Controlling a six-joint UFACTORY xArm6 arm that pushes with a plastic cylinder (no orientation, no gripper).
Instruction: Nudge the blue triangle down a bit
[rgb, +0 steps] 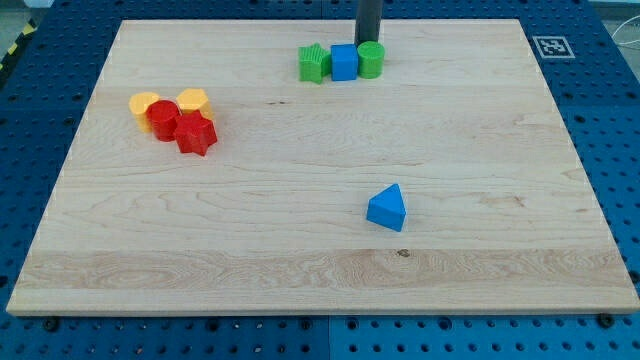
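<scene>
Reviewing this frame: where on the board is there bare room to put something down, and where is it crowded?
Bare: the view's bottom left, below the red and yellow blocks; the middle band between them and the blue triangle; the right side beyond it. Crowded: the top edge, where my tip sits just behind the green, blue cube, green row.

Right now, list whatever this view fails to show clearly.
- My tip: its very end sits behind the green cylinder and blue cube; contact cannot be told.
- Rod's upper part: cut off by the view's top.
- Yellow blocks: partly covered by the red blocks; shapes unclear.
</scene>
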